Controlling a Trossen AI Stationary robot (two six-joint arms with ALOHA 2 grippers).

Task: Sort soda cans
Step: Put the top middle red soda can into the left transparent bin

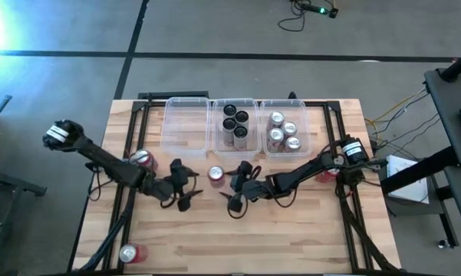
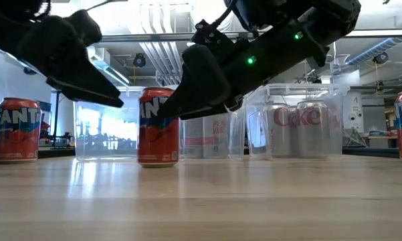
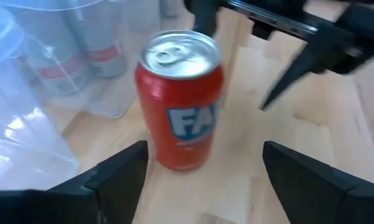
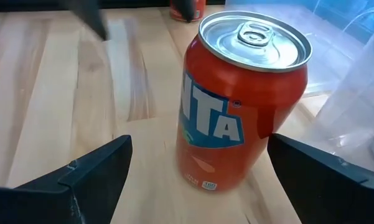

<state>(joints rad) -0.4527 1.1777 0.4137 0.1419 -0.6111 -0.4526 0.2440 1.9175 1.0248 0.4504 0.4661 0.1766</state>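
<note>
A red soda can (image 1: 215,175) stands upright on its base in the middle of the wooden table, between my two grippers. My left gripper (image 1: 186,184) is open on the can's left; in its wrist view the can (image 3: 179,99) stands just ahead of the fingertips. My right gripper (image 1: 236,188) is open on the can's right, and the can (image 4: 239,99) stands just ahead of its fingertips. Other red cans stand at the left (image 1: 141,159), at the near left corner (image 1: 130,253) and under the right arm (image 1: 327,170).
Three clear bins line the far side: the left one (image 1: 186,123) holds nothing, the middle one (image 1: 235,123) holds silver cans with black tops, the right one (image 1: 285,130) holds silver cans. Bare wood lies along the near half of the table (image 1: 276,238).
</note>
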